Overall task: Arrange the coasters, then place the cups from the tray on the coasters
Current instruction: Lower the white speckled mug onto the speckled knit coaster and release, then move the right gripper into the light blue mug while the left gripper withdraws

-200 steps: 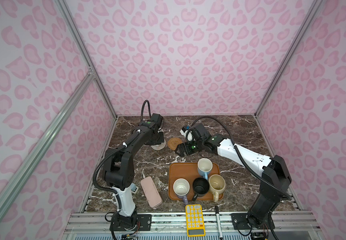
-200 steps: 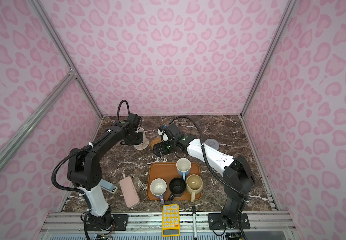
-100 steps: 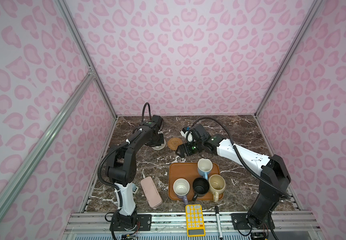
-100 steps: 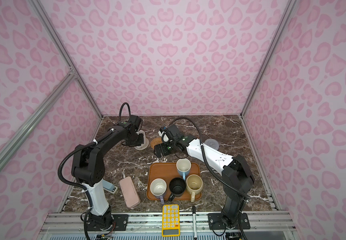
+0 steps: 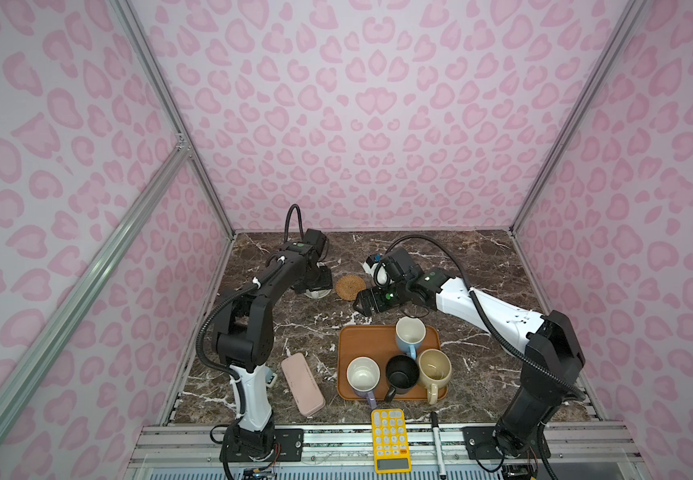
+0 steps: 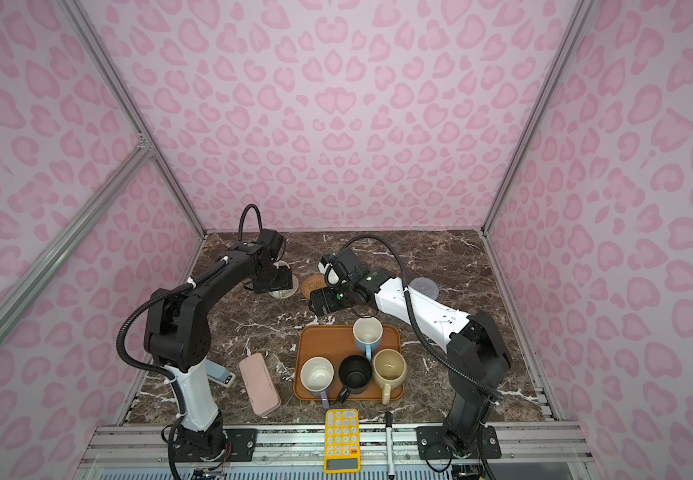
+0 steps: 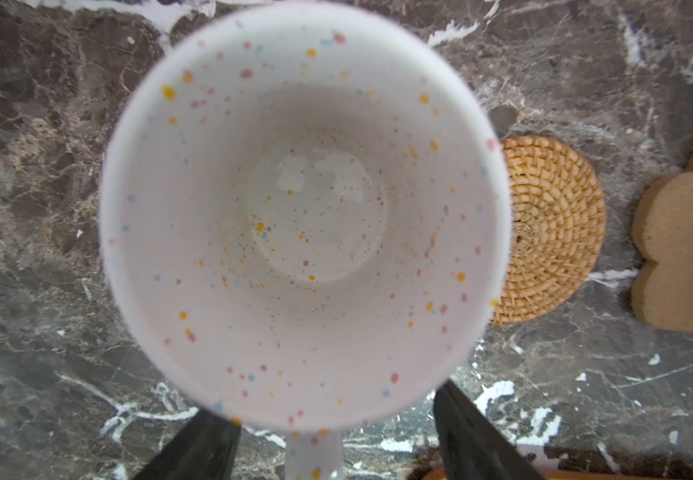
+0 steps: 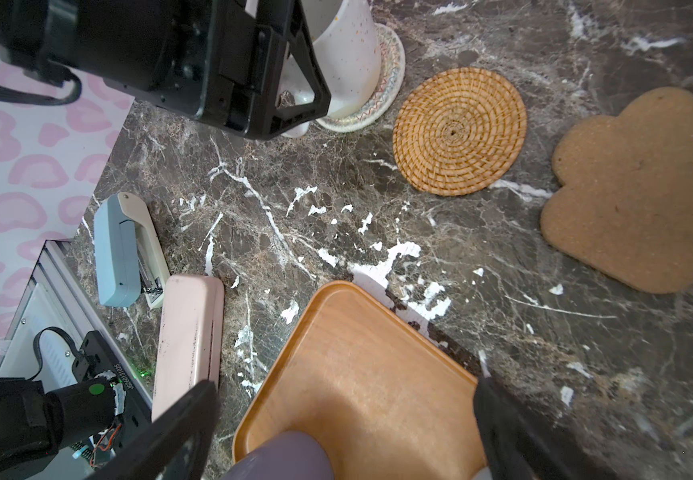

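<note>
Glazed ceramic, hard, slick and chippable: the speckled white mug [image 7: 295, 208] stands on the white woven coaster [image 8: 390, 70] at the left. My left gripper [image 7: 328, 397] has its jaws parted either side of the handle, gripping nothing. Next along, the rattan coaster [image 5: 350, 287] and cork paw coaster [image 8: 644, 195] lie bare, with open bench before them. My right gripper [image 8: 345, 384] hangs, jaws wide and empty, over the tray [image 8: 357, 353]. The lavender mug [image 8: 278, 455], probably nearest, wants a handle grip, lifted clear of the low rim and the black mug [image 5: 401, 372] beside it.

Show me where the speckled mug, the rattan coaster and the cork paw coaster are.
speckled mug [image 8: 351, 58], right wrist view, on its outer wall.
rattan coaster [image 8: 459, 131], right wrist view, on its woven centre.
cork paw coaster [image 8: 636, 195], right wrist view, on its flat top.
</note>
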